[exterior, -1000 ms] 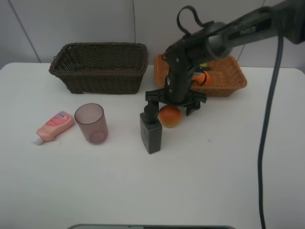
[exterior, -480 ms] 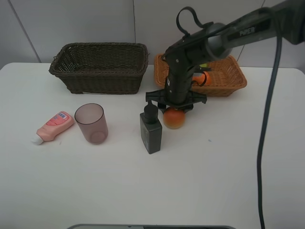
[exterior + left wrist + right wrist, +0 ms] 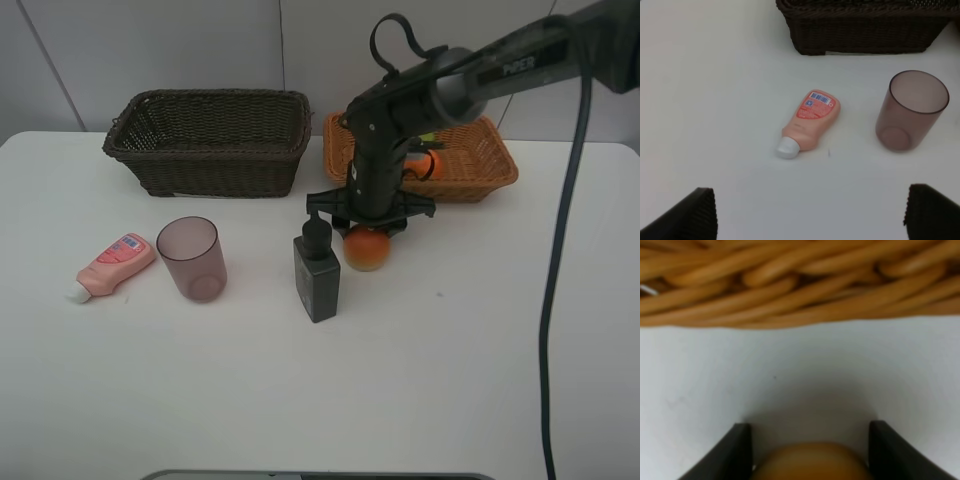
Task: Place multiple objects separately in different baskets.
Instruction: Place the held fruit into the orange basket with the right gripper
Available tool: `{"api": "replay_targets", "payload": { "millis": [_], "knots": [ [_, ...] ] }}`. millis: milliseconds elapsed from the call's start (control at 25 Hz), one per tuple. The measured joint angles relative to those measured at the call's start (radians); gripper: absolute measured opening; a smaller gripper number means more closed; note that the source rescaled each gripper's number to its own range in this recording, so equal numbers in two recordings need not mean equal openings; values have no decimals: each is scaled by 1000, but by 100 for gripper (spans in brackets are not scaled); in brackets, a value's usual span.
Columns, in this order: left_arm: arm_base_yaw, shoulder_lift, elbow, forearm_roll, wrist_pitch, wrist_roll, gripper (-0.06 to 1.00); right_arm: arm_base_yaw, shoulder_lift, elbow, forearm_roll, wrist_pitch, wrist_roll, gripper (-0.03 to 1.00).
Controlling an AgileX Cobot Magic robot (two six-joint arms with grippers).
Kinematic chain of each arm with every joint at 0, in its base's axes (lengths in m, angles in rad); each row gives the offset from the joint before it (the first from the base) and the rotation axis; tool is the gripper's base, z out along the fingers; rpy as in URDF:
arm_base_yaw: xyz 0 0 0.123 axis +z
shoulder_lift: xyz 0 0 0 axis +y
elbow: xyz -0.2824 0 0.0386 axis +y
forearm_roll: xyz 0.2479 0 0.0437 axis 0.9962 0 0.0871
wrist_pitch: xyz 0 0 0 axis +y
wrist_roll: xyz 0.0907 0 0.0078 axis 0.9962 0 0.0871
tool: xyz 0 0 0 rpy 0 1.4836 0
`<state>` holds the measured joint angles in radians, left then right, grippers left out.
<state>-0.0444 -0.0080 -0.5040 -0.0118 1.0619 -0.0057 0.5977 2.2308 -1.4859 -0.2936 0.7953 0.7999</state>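
My right gripper (image 3: 367,234) is down on the table and shut on the red-orange peach-like fruit (image 3: 366,251), whose top shows between the fingers in the right wrist view (image 3: 810,462). The dark pump bottle (image 3: 316,277) stands just left of it. The pink tube (image 3: 115,264) lies on its side, and the mauve cup (image 3: 191,258) stands upright beside it. Both show in the left wrist view, the tube (image 3: 811,119) and the cup (image 3: 911,110). My left gripper (image 3: 812,220) is open and empty above the table near them. The orange (image 3: 429,164) lies in the orange-tan basket (image 3: 478,183); a bit of green fruit (image 3: 428,137) shows behind the arm.
The dark brown basket (image 3: 210,172) stands at the back left, its wall also in the left wrist view (image 3: 865,37). The orange-tan basket's woven wall (image 3: 790,280) is close behind the right gripper. A black cable (image 3: 560,300) hangs down the right side.
My right gripper has stayed down at the peach-like fruit and its fingers have closed from wide open onto it. The fruit still rests on the table. Nothing else has moved.
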Motion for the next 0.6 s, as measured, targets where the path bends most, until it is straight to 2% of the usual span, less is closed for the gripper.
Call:
{"api": "replay_targets", "payload": {
  "millis": [320, 600],
  "knots": [
    [0, 0, 0, 0, 0, 0, 97, 0, -4, -2, -2, 34, -4, 22],
    [0, 0, 0, 0, 0, 0, 97, 0, -91, -2, -2, 85, -66, 22]
  ]
}}
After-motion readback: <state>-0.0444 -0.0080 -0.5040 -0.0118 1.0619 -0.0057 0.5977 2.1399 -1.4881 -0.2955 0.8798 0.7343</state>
